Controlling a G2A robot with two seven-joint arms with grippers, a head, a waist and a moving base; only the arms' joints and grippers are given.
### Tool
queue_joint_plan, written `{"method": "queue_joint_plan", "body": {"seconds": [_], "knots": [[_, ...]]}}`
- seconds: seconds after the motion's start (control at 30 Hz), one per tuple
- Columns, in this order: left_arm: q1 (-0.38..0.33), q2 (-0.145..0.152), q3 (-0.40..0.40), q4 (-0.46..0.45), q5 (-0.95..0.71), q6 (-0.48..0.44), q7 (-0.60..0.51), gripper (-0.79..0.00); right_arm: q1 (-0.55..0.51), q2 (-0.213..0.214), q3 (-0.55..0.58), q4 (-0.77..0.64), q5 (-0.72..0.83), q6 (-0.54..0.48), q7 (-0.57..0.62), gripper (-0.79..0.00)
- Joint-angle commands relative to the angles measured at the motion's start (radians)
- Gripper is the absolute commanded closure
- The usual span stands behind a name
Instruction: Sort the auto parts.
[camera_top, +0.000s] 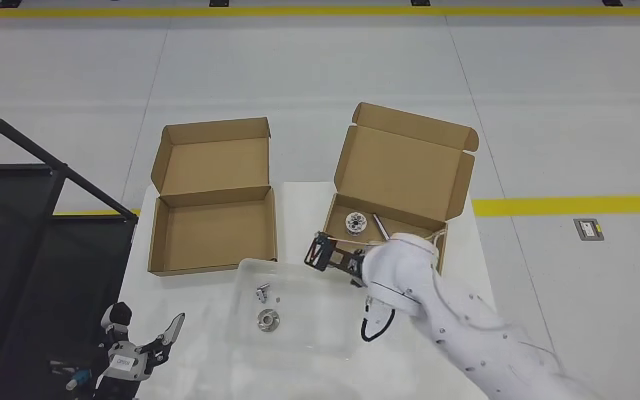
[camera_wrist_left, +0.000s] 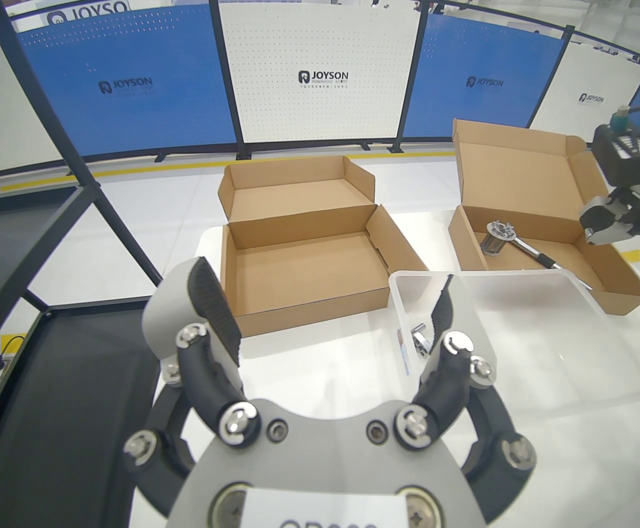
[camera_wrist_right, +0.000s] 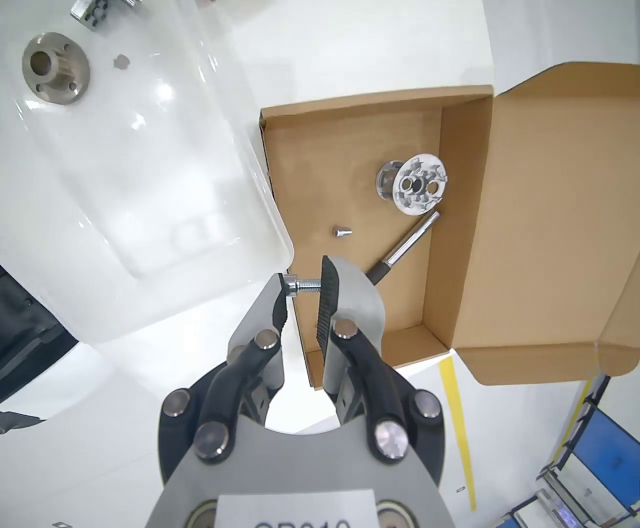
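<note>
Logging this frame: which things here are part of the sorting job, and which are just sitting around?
Part of the job: bolt in the right gripper; clear bin with a flanged hub and a small bracket; right box holding a toothed hub, rod and small bolt; left box; open left gripper.
Just lying about: black rack; partition panels.

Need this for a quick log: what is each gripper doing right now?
Left gripper: open, holding nothing.
Right gripper: shut on a small bolt.
</note>
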Motion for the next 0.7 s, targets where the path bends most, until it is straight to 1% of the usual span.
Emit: {"method": "queue_joint_plan", "body": {"seconds": [0.0,0.1,0.23,0.3,0.4,0.5,0.67], "knots": [[0.000,0.000,0.000,0.000,0.000,0.000,0.000,-0.785,0.009,-0.001,0.006,0.056,0.021,-0.027,-0.018,0.000],[0.000,0.000,0.000,0.000,0.000,0.000,0.000,-0.785,0.031,-0.005,0.011,0.161,0.040,-0.056,-0.054,0.000],[0.000,0.000,0.000,0.000,0.000,0.000,0.000,-0.785,0.069,-0.018,0.001,0.334,0.038,-0.023,-0.079,0.000],[0.000,0.000,0.000,0.000,0.000,0.000,0.000,-0.785,0.093,-0.027,-0.008,0.425,0.046,-0.029,-0.105,0.000],[0.000,0.000,0.000,0.000,0.000,0.000,0.000,-0.785,0.125,-0.042,-0.020,0.539,0.069,-0.039,-0.167,0.000],[0.000,0.000,0.000,0.000,0.000,0.000,0.000,-0.785,0.148,-0.056,-0.031,0.625,0.091,-0.076,-0.253,0.000],[0.000,0.000,0.000,0.000,0.000,0.000,0.000,-0.785,0.180,-0.079,-0.058,0.732,0.101,-0.120,-0.356,0.000]]}}
